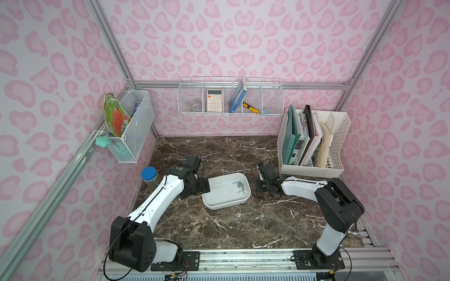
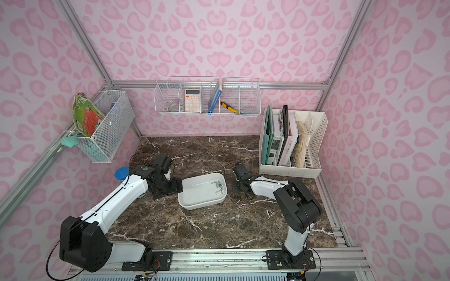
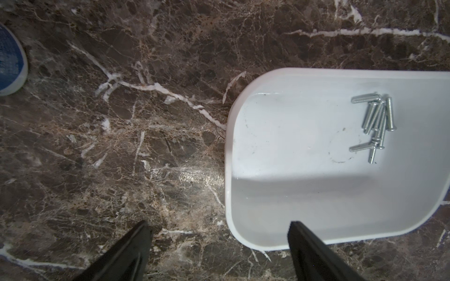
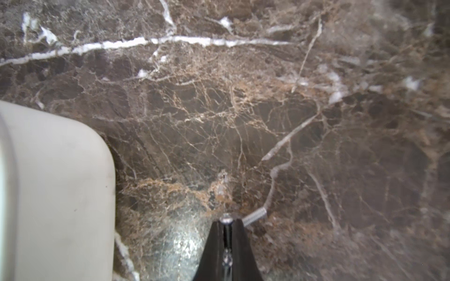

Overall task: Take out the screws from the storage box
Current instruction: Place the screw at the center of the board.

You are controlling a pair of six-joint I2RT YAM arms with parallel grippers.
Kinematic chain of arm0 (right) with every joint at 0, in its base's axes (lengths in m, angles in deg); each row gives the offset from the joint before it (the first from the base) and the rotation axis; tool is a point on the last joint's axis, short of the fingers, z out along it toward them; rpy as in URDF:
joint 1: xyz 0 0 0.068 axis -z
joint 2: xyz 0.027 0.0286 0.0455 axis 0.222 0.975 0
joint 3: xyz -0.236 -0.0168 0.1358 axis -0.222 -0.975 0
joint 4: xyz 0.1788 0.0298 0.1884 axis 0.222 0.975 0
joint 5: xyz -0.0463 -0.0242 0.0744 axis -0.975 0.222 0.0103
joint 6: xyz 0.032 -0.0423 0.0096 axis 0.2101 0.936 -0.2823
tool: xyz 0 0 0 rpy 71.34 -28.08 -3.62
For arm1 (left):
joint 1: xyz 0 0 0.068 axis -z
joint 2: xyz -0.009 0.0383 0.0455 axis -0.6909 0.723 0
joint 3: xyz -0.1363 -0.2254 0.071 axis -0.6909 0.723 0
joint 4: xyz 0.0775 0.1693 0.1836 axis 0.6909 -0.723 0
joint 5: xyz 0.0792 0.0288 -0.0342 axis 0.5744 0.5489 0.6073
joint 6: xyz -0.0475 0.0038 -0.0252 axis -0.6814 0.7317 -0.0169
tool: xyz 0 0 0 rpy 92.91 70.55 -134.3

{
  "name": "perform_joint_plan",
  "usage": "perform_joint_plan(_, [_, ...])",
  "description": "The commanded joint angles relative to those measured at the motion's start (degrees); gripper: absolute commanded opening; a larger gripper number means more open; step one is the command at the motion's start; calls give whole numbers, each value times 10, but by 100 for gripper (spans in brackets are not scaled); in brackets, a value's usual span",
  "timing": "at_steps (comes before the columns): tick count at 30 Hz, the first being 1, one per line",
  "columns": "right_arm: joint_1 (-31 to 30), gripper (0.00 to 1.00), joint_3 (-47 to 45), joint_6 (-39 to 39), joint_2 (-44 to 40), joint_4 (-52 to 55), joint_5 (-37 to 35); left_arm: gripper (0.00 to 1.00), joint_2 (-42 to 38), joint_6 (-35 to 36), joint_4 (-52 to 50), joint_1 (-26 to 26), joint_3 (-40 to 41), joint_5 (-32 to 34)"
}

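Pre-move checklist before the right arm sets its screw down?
1. Jaws of right gripper shut on held screw: ok.
2. Only one screw gripped: cannot tell.
3. Drop spot outside storage box, above bare table: ok.
4. Jaws of left gripper open, empty: ok.
5. Left arm clear of box: not ok, one finger over its corner.
6. Box emptied: not ok, remaining screws clustered inside.

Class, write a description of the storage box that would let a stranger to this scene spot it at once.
Find the dark marble tabletop; near its middle lies the storage box, a shallow white tray with rounded corners. A small pile of silver screws rests at one end, and unlike the slotted file organizer at the back, its walls are smooth and solid.
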Motion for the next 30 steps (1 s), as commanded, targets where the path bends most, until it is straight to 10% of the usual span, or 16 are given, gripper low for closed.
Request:
perform_joint_plan(1, [0,7,-3,-7,-1,7,-9,92,2,5,-10,0,-4,3])
perform_joint_plan(30, [-13,34,-4,-2,-16,29,-35,92,8,7,-11,0,-8,-8])
